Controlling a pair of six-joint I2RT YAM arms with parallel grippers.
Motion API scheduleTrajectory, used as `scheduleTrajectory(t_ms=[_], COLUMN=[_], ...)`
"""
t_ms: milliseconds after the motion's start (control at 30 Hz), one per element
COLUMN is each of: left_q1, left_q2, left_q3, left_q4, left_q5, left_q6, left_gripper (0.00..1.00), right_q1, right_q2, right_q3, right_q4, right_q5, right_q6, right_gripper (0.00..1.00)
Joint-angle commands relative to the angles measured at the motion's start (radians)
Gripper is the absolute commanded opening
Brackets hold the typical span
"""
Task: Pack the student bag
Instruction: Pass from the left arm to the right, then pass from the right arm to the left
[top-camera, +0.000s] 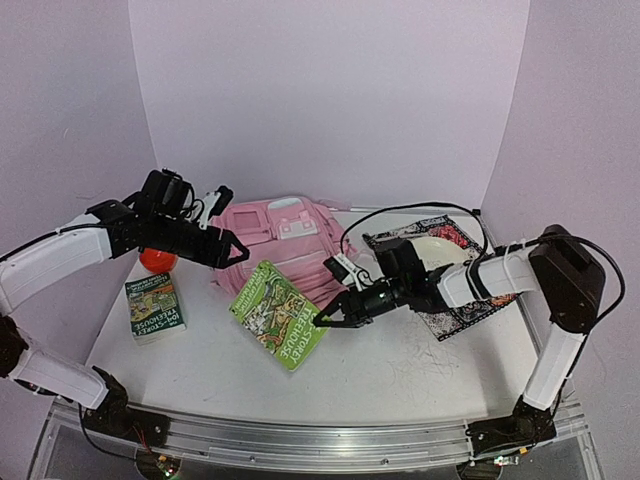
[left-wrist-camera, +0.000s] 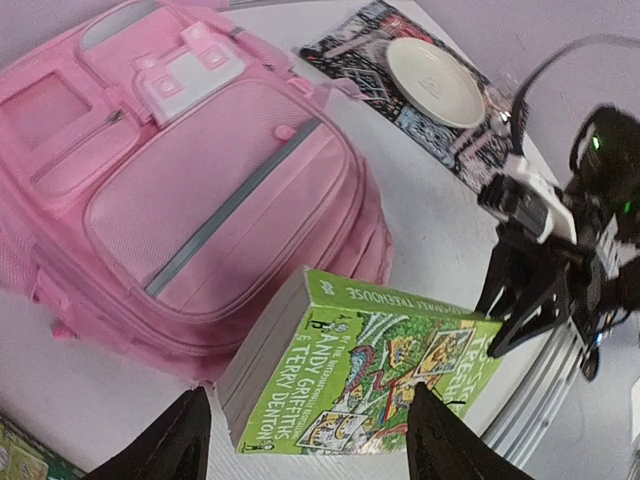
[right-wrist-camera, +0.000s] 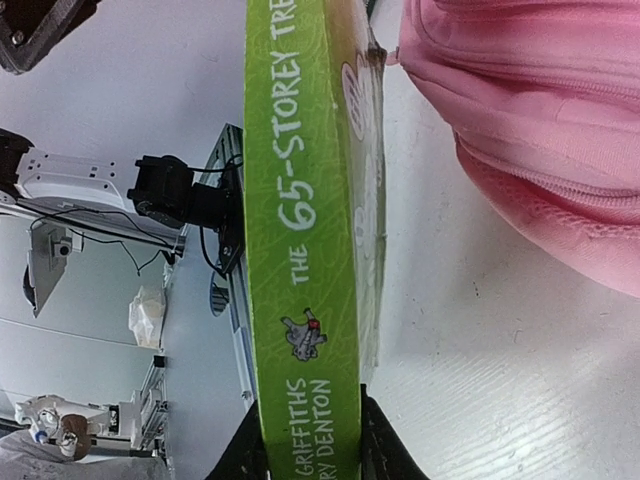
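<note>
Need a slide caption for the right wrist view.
Right tool grips the green book by its edge, student bag just beside it.

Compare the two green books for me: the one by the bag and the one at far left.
The lime book is bright lime; the left book is a darker green. The lime book is tilted, pinched along one edge by the right end effector; the left book lies flat on the table, with nothing gripping it, beside the orange ball. Both carry Treehouse titles.
</note>
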Motion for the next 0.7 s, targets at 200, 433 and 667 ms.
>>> scheduleTrajectory(t_ms=[200, 433, 667], left_q1=[0.004, 0.004, -0.001], left_q2=[0.1, 0.1, 0.182], left_q3=[0.204, 0.242, 0.307], left_q4=[-0.107, -0.114, -0.147], left_q5=[0.265, 0.274, 0.375], left_q6=[0.608, 0.879, 1.023], left_gripper=[0.71, 0.81, 0.84], right_q1=[-0.044, -0.044, -0.039], right_q2=[-0.101, -0.094, -0.082], right_q3=[0.388, 0.504, 0.593], right_q4=[-0.762, -0.975, -1.082], right_q5=[-0.003, 0.045, 0.069], right_q6=[-0.46, -0.598, -0.668], right_gripper=[0.0, 0.0, 0.0])
